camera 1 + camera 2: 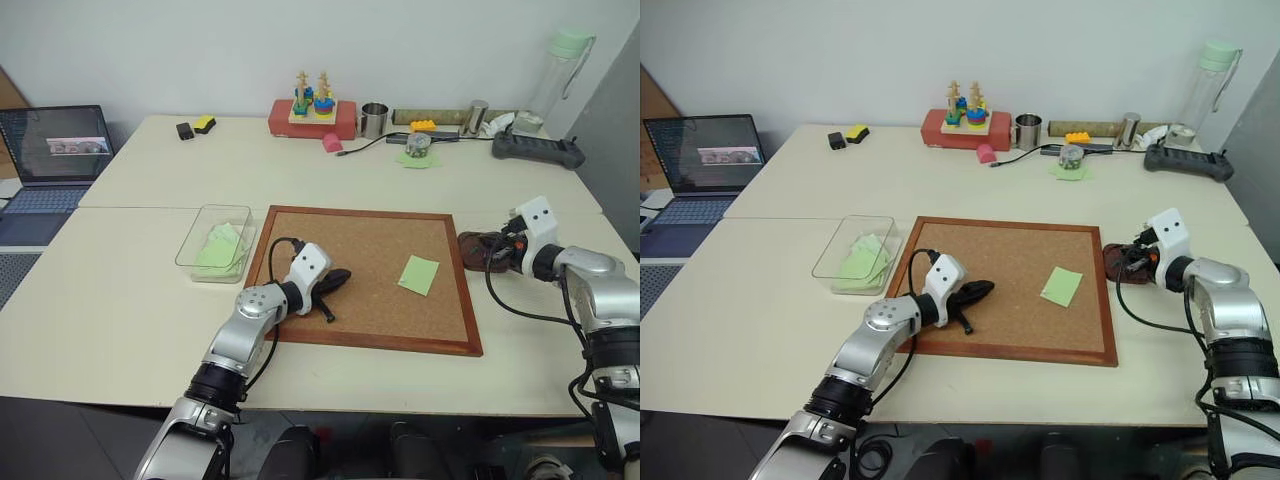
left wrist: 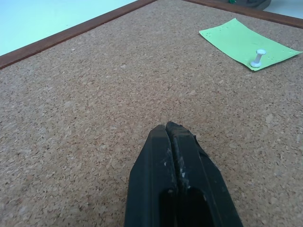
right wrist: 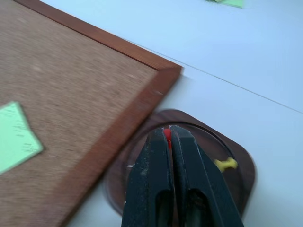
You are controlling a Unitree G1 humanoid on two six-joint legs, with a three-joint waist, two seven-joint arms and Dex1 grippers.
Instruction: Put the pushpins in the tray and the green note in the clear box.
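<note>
A cork board [image 1: 365, 275] lies mid-table, and the green note [image 1: 419, 274] sits on its right part, pinned by a pale pushpin [image 2: 257, 57]. My left gripper [image 1: 340, 281] rests shut on the board's left part, well short of the note, with nothing between its fingers. The dark brown tray [image 1: 472, 245] stands just off the board's right edge. My right gripper [image 3: 167, 130] hovers over the tray [image 3: 239, 158], shut on a red pushpin [image 3: 166, 134]. A yellow pushpin [image 3: 226, 164] lies inside the tray. The clear box [image 1: 215, 240], left of the board, holds green notes.
At the table's far edge stand a red box with a stacking toy [image 1: 312, 115], a pink block [image 1: 332, 143], a metal cup [image 1: 374, 120], a black device [image 1: 535, 148] and a tall bottle with a green lid [image 1: 562, 65]. A laptop [image 1: 55, 150] sits far left.
</note>
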